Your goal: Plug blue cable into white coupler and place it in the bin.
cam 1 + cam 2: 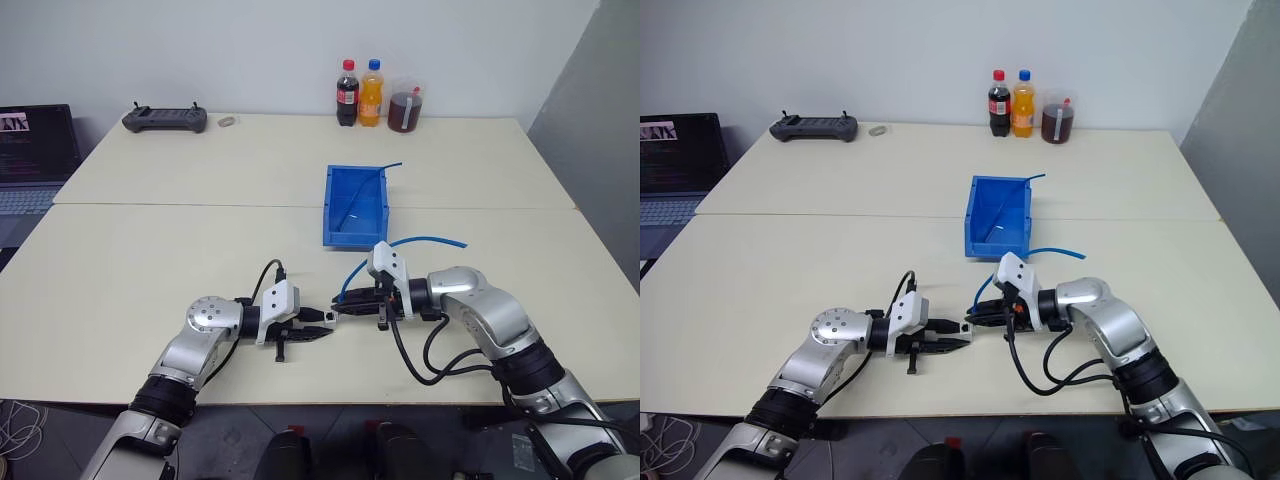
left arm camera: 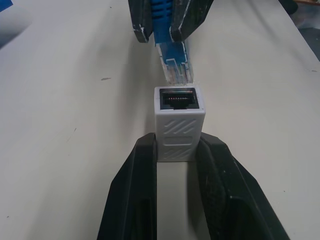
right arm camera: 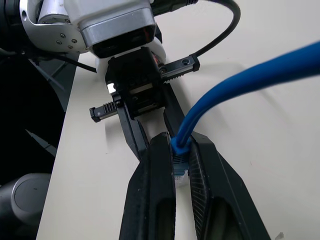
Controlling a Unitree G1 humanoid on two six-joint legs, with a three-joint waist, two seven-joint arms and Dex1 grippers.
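1. Left gripper [image 2: 177, 150] jaws narrow, clamped on white coupler [image 2: 178, 120]; coupler sticks out past the fingertips, dark port facing the other gripper
2. Right gripper [image 3: 181, 160] jaws narrow, pinched on the plug end of blue cable [image 3: 240, 82]; clear plug [image 2: 175, 67] pokes out toward the coupler port
3. Plug tip just beside the port opening, lined up with it, not inserted; small gap shows in left wrist view
4. Both grippers meet tip to tip over the near table [image 1: 150, 250], just in front of the bin
5. Cable runs from the right gripper back in a loop, arcs across the table right of the bin, far end is free
6. Bin [image 1: 334, 232] sits mid-table, bright blue, upright; inside holds another blue cable, rest of its floor hard to read
7. Back edge of table: three drink bottles [image 1: 372, 95], a dark controller [image 1: 165, 120]; laptop [image 1: 35, 150] at far left
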